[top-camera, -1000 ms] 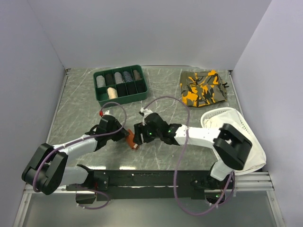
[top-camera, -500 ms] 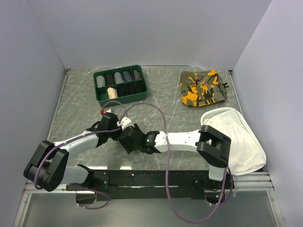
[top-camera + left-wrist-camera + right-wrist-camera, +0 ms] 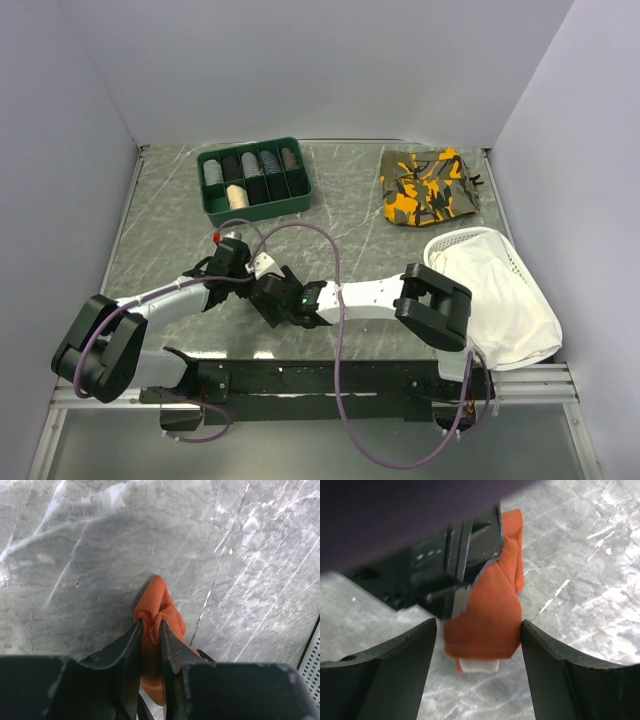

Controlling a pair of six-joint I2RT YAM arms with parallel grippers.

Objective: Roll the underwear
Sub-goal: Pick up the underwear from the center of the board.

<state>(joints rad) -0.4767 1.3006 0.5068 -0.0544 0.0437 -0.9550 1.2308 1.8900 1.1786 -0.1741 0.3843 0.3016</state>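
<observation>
Right pincer: wide. My two dark fingers stand on either side of the underwear, and the bundle fills nearly the whole gap between them. I cannot tell whether my pads press the cloth.
Left pincer: narrow, pinched on a fold of the orange cloth, which bunches between my fingertips and spills past them onto the stone.
Underwear: a small crumpled rust-orange bundle lying on the grey marble tabletop, near the front edge and a little left of centre. From above it is hidden under my two wrists.
Waistband: a cream-white strip peeking out at the end of the bundle nearest my right wrist camera.
Arms: my right arm reaches leftward from its base at the near right. The two pincers meet close together, the left one just beyond and to the left of the right.
Purple cable: arches over my right forearm.
White cloth: near right, beside my right elbow, with a mesh edge along its far side.
Green tray: far left, well apart from the bundle — its compartments hold rolled pieces in dark, grey and cream tones.
Camouflage garment: folded flat at the far right.
</observation>
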